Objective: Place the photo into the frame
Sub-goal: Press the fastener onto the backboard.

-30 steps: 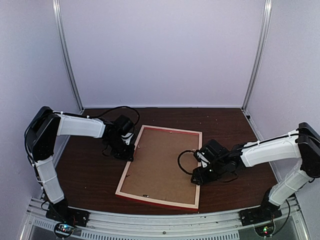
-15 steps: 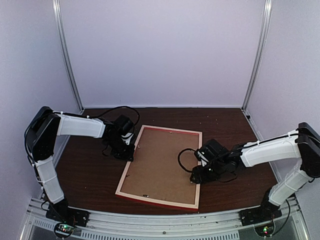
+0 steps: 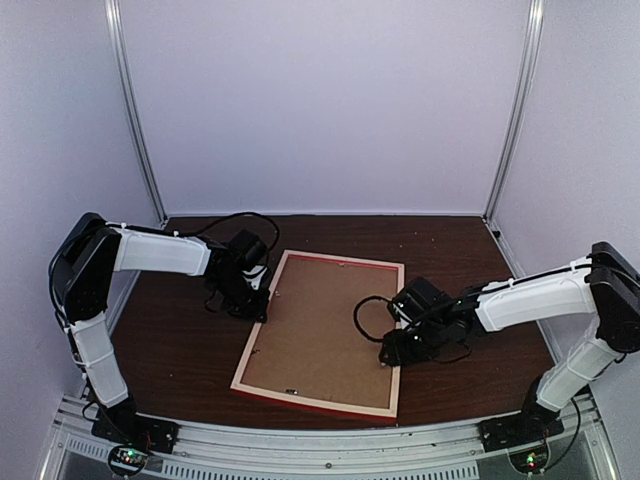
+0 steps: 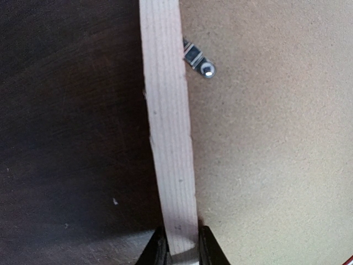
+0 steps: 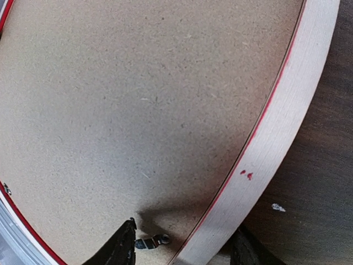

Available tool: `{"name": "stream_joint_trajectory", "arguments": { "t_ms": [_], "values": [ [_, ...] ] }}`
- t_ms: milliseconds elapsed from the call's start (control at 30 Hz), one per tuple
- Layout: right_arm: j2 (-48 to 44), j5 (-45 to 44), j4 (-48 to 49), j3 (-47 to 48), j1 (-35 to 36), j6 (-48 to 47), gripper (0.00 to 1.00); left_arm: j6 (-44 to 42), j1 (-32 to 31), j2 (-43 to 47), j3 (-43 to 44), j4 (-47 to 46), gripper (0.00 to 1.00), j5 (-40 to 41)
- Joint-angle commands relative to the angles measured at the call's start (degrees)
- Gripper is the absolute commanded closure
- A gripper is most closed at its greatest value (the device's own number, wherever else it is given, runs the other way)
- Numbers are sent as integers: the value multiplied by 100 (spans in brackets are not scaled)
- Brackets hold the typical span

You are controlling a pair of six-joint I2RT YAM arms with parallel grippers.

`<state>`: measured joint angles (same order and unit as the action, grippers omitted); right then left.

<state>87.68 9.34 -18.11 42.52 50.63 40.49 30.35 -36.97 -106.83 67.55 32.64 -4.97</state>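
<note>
The frame [image 3: 310,398] lies face down on the table, pale wood up, red at its outer edge. A plain brown backing board [image 3: 325,325] fills it. The photo is not in view. My left gripper [image 3: 262,305] is shut on the frame's left strip [image 4: 168,127]; in the left wrist view the gripper [image 4: 179,248] has a finger on each side of that strip. My right gripper [image 3: 392,352] is open and straddles the frame's right strip [image 5: 281,132]. In the right wrist view the gripper [image 5: 185,251] has its inner fingertip [image 5: 124,245] beside a small metal tab [image 5: 150,241] on the board [image 5: 138,94].
Another metal tab [image 4: 199,62] sits on the backing board [image 4: 270,154] next to the left strip. The dark wooden table [image 3: 180,350] is walled by white panels at the back and both sides. A black cable [image 3: 362,322] loops over the board near my right wrist.
My right gripper has shifted a little to the left, further over the frame's right strip. The left arm and the frame have not moved.
</note>
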Motion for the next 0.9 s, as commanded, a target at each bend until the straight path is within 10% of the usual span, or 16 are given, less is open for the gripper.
{"name": "stream_joint_trajectory", "arguments": {
  "t_ms": [0,867],
  "values": [
    [167,-306,-519,190,122,-194,44,-108,-12,-90,-33,112,81,3],
    [206,-134,-658,188,39,-988,57,-126,-12,-88,-23,122,82,-44]
  ]
}}
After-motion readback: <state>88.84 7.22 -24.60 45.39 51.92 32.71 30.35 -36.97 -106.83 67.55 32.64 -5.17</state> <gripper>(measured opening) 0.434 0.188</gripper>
